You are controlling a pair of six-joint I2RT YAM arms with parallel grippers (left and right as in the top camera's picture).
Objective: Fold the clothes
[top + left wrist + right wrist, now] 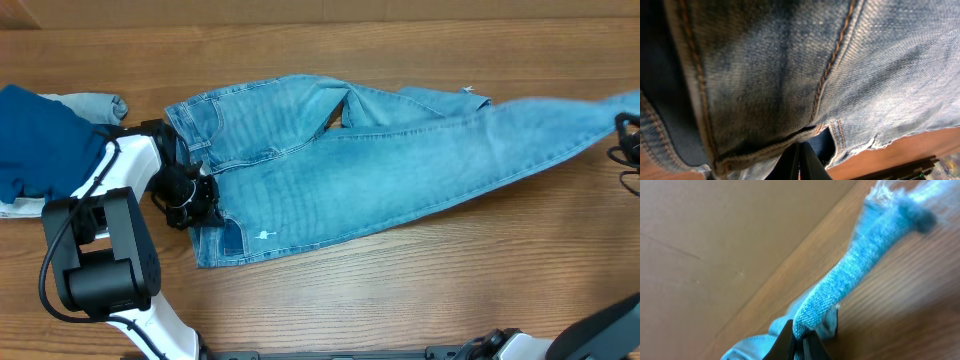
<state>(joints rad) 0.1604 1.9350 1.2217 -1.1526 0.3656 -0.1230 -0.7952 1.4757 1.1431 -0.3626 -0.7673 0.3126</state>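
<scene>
The light-blue jeans [360,160] lie spread across the table, waist at the left, legs running to the right edge. My left gripper [197,195] is at the waist's left side, shut on the waistband fabric; its wrist view shows denim seams [825,75] and its closed fingers [801,162] under the cloth. My right gripper [630,140] is at the far right edge, shut on the rolled leg end [850,275], with the frayed hem [885,190] beyond its fingers [799,339].
A dark navy folded garment [35,140] and a pale grey-white one [95,103] lie at the left edge, close behind my left arm. A cardboard-brown wall [715,240] borders the table's far side.
</scene>
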